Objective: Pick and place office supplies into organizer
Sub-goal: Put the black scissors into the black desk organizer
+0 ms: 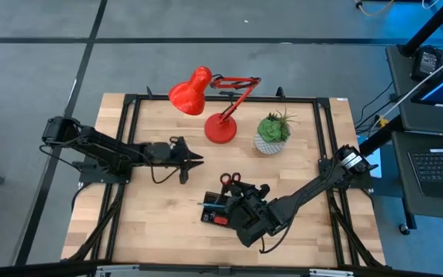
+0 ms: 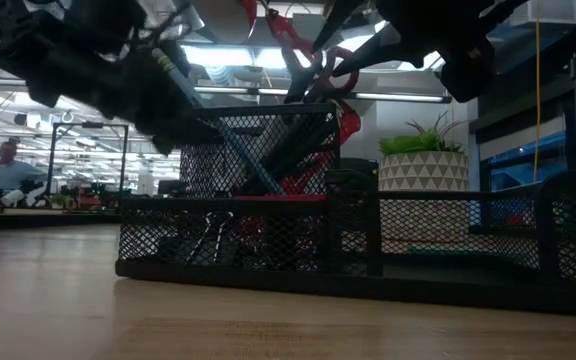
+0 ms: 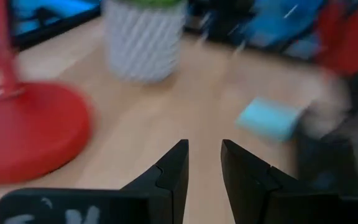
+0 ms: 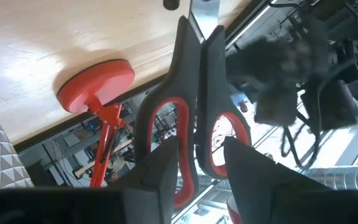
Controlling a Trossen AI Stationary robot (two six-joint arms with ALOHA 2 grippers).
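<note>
The black mesh organizer (image 1: 215,217) (image 2: 448,240) sits on the table near its front edge. The red-handled scissors (image 1: 231,179) (image 4: 194,93) stand in its tall cup (image 2: 268,150) beside pens (image 2: 218,130), handles up. My right gripper (image 1: 242,197) (image 4: 201,146) hovers at the scissors' handles, open, with one finger on each side of them. My left gripper (image 1: 197,160) (image 3: 204,149) hangs open and empty left of the organizer. A light blue sticky-note pad (image 3: 269,118) lies on the table ahead of it. My right gripper has the scissors' red handle loops (image 4: 166,124) between its two parted fingers, which come at them level from the table's near right. I cannot tell whether either finger touches them. The scissors stand in the cup, blades down.
A red desk lamp (image 1: 210,104) and a green plant in a white pot (image 1: 272,132) stand toward the far edge. A black frame (image 1: 129,138) borders the tabletop. Bare wood lies between my left gripper and the organizer. A person sits in the room beyond (image 2: 8,170).
</note>
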